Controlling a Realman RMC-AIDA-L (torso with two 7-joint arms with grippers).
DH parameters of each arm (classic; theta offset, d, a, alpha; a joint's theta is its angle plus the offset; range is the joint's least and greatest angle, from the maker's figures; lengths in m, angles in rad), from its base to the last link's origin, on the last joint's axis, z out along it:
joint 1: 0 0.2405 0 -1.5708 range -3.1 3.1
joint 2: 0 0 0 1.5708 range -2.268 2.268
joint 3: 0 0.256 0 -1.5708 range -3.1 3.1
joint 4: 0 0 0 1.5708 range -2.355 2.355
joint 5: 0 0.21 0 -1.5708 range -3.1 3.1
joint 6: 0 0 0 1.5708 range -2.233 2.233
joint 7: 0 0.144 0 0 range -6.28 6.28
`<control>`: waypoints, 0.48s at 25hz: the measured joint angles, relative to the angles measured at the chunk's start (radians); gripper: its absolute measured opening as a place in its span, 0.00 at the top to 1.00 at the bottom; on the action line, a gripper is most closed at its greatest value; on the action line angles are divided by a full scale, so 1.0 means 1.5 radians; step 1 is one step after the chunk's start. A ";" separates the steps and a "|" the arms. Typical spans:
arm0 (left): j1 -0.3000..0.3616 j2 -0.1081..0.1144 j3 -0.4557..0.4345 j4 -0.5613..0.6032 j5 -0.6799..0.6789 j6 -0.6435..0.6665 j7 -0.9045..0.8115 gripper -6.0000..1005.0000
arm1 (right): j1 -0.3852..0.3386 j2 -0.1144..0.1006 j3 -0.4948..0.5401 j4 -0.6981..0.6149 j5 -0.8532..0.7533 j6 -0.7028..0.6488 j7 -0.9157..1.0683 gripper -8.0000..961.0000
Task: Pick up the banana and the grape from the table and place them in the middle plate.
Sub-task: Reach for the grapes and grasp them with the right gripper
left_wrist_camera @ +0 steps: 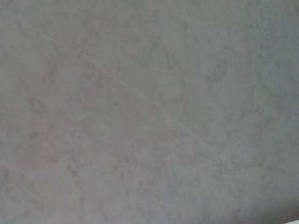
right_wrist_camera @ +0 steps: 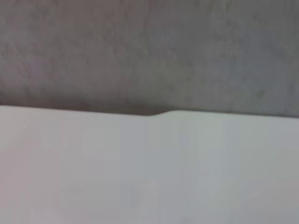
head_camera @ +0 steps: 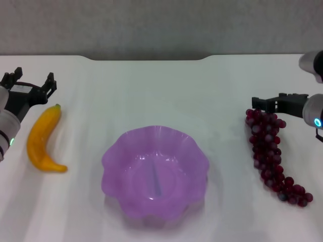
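Fruit lying either side of a purple plate, both hands spread and gripping nothing.

Smooth white tabletop (head_camera: 151,91) with a shallow notch in the far edge; broad bare stretch between that edge and the plate. Translucent purple plate (head_camera: 113,156), wavy scalloped rim, sitting near the near edge at mid-width, nothing in it. Glossy curved banana (head_camera: 42,140) close to the left edge, green tip pointing far. Left hand (head_camera: 30,83) just beyond that tip, fingers apart. Knobbly dark-red grape bunch (head_camera: 270,154) strung along the right edge. Right hand (head_camera: 265,103) at the bunch's far end, fingers apart.
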 joint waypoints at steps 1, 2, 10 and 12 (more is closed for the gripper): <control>-0.001 0.000 0.000 0.000 0.000 -0.001 0.000 0.18 | 0.001 0.001 -0.001 0.004 0.001 0.000 0.000 0.15; -0.001 -0.001 0.000 0.000 0.000 -0.001 0.000 0.18 | 0.001 0.001 -0.002 0.008 0.002 0.001 0.000 0.15; -0.005 -0.001 0.000 0.000 0.001 -0.002 -0.001 0.18 | 0.018 0.004 -0.013 0.058 0.006 -0.003 0.000 0.16; -0.005 -0.002 0.000 0.000 0.001 -0.002 0.000 0.18 | 0.021 0.007 -0.017 0.065 0.006 -0.004 0.000 0.16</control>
